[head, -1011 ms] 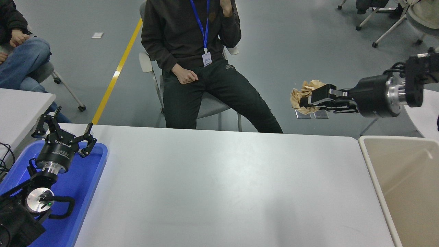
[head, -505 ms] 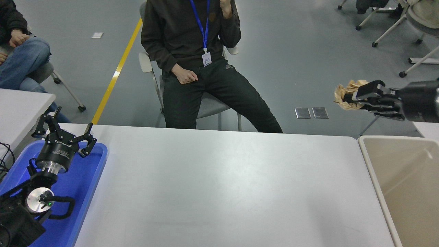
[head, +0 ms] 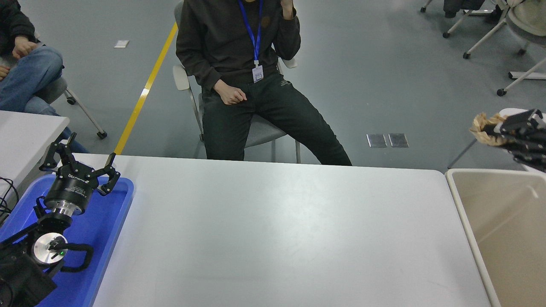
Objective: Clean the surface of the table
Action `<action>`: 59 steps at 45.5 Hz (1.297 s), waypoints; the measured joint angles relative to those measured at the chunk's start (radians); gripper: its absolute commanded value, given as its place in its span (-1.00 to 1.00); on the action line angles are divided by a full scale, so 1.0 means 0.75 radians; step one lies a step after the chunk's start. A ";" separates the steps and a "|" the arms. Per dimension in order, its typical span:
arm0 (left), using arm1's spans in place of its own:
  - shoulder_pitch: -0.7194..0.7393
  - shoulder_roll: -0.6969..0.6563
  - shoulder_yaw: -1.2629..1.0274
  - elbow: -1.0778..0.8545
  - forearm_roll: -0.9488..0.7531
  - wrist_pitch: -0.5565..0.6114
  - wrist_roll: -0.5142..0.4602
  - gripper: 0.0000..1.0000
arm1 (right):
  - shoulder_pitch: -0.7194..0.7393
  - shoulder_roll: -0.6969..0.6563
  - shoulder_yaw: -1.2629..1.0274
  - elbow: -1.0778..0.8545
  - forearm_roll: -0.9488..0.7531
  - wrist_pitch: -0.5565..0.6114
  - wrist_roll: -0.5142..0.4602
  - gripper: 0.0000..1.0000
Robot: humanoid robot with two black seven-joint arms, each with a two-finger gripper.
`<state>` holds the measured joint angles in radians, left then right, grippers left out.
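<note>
The large white table surface (head: 277, 230) fills the lower middle of the head view, with nothing lying on it. My right gripper (head: 499, 130) comes in at the right edge, shut on a crumpled brown paper wad (head: 484, 128), held in the air above the far rim of the beige bin (head: 458, 200). My left gripper (head: 81, 164) is parked at the lower left above the blue tray, its fingers spread open and empty.
A blue plastic tray (head: 102, 238) lies on the table's left end. A smaller white table (head: 25, 136) stands at the left. One person sits at the far side (head: 243, 76), another at the top left (head: 25, 72). Chairs stand at the top right.
My right gripper has moved right with the paper wad, from beyond the table's far right corner to above the beige bin. The left arm has not moved.
</note>
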<state>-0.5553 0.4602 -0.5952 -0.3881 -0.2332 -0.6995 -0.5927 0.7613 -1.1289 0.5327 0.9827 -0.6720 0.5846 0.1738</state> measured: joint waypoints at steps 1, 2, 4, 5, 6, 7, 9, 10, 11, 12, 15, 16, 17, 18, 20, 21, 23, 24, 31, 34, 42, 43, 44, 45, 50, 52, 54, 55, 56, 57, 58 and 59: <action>0.000 0.000 0.000 0.000 0.000 0.000 0.000 1.00 | -0.005 0.001 -0.001 -0.013 0.003 0.000 0.007 -1.00; 0.000 0.000 0.000 0.000 0.000 0.000 0.000 1.00 | -0.012 0.002 -0.002 -0.027 0.005 0.000 0.015 -1.00; 0.000 0.000 0.000 0.000 0.000 0.000 0.000 1.00 | -0.026 0.006 -0.003 -0.061 0.011 0.000 0.036 -1.00; 0.000 0.000 0.000 0.000 0.000 0.000 0.000 1.00 | -0.033 0.008 -0.004 -0.076 0.013 0.000 0.045 -1.00; 0.000 0.000 0.000 0.000 0.000 0.000 0.000 1.00 | -0.040 0.011 -0.005 -0.090 0.016 0.000 0.053 -1.00; 0.000 0.000 0.000 0.000 0.000 0.000 0.000 1.00 | -0.046 0.014 -0.005 -0.105 0.019 0.000 0.061 -1.00; 0.000 0.000 0.000 0.000 0.000 0.000 0.000 1.00 | -0.064 0.022 -0.007 -0.151 0.032 0.000 0.084 -1.00; 0.000 0.000 0.000 0.000 0.000 0.000 0.000 1.00 | -0.068 0.024 -0.008 -0.159 0.034 0.000 0.086 -1.00; 0.000 0.000 0.000 0.000 0.000 0.000 0.000 1.00 | -0.071 0.026 -0.008 -0.167 0.037 0.000 0.091 -1.00; 0.000 0.000 0.000 0.000 0.000 0.000 0.000 1.00 | -0.079 0.031 -0.008 -0.184 0.042 0.000 0.099 -1.00; 0.000 0.000 0.000 0.000 0.000 0.000 0.000 1.00 | -0.098 0.047 -0.010 -0.237 0.054 0.000 0.118 -1.00; 0.000 0.000 0.000 0.000 0.000 0.000 0.000 1.00 | -0.104 0.054 -0.010 -0.256 0.058 0.001 0.126 -1.00; 0.000 0.000 0.000 0.000 0.000 0.000 0.000 1.00 | -0.108 0.061 -0.010 -0.271 0.062 0.001 0.131 -1.00; 0.000 0.000 0.000 0.000 0.000 0.000 0.000 1.00 | -0.111 0.068 -0.010 -0.287 0.064 0.001 0.135 -1.00; 0.000 0.000 0.000 0.000 0.000 0.000 0.000 1.00 | -0.120 0.084 -0.009 -0.321 0.069 0.001 0.145 -1.00; 0.000 0.000 0.000 0.000 0.000 0.000 0.000 1.00 | -0.123 0.090 -0.008 -0.333 0.071 0.001 0.149 -1.00; 0.000 0.000 0.000 0.000 0.000 0.000 0.000 1.00 | -0.130 0.106 -0.006 -0.367 0.077 0.001 0.159 -1.00; 0.000 0.000 0.000 0.000 0.000 0.000 0.000 1.00 | -0.133 0.113 -0.006 -0.381 0.081 0.001 0.163 -1.00; 0.000 0.000 0.000 0.000 0.000 0.000 0.000 1.00 | -0.159 0.176 -0.009 -0.507 0.124 0.002 0.198 -1.00; 0.000 0.000 0.000 0.000 0.000 0.000 0.000 1.00 | -0.168 0.205 -0.010 -0.570 0.141 0.002 0.216 -1.00; 0.000 0.000 0.000 0.000 0.000 0.000 0.000 1.00 | -0.184 0.292 -0.014 -0.745 0.169 0.003 0.276 -1.00; 0.000 0.000 0.000 0.000 0.000 0.000 0.000 1.00 | -0.185 0.300 -0.014 -0.758 0.170 0.003 0.280 -1.00; 0.000 0.000 0.000 0.000 0.000 0.000 0.000 1.00 | -0.185 0.310 -0.014 -0.778 0.172 0.004 0.285 -1.00; 0.000 0.000 0.000 0.000 0.000 0.000 0.000 1.00 | -0.186 0.328 -0.014 -0.810 0.175 0.003 0.294 -1.00; 0.000 0.000 0.000 0.000 0.000 0.000 0.000 1.00 | -0.191 0.391 -0.014 -0.917 0.188 0.004 0.337 -1.00; 0.000 0.000 0.000 0.000 0.000 0.000 0.000 1.00 | -0.195 0.417 -0.015 -0.955 0.200 0.004 0.355 -1.00; 0.000 0.000 0.000 0.000 0.000 0.000 0.000 1.00 | -0.203 0.434 -0.015 -0.980 0.212 0.004 0.367 -1.00; 0.000 0.000 0.000 0.000 0.000 0.000 0.000 1.00 | -0.208 0.443 -0.015 -0.994 0.222 0.004 0.373 -1.00; 0.000 0.000 0.000 0.000 0.000 0.000 0.000 1.00 | -0.216 0.454 -0.016 -1.009 0.237 0.003 0.380 -1.00; 0.000 0.000 0.000 0.000 0.000 0.000 0.000 1.00 | -0.222 0.462 -0.017 -1.019 0.246 0.004 0.384 -1.00; 0.000 0.000 0.000 0.000 0.000 0.000 0.000 1.00 | -0.228 0.469 -0.017 -1.027 0.255 0.004 0.388 -1.00; 0.000 0.000 0.000 0.000 0.000 0.000 0.000 1.00 | -0.235 0.480 -0.019 -1.040 0.270 0.003 0.393 -1.00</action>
<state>-0.5553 0.4602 -0.5952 -0.3881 -0.2332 -0.6995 -0.5925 0.5847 -0.7689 0.5185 0.2030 -0.4692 0.5866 0.4684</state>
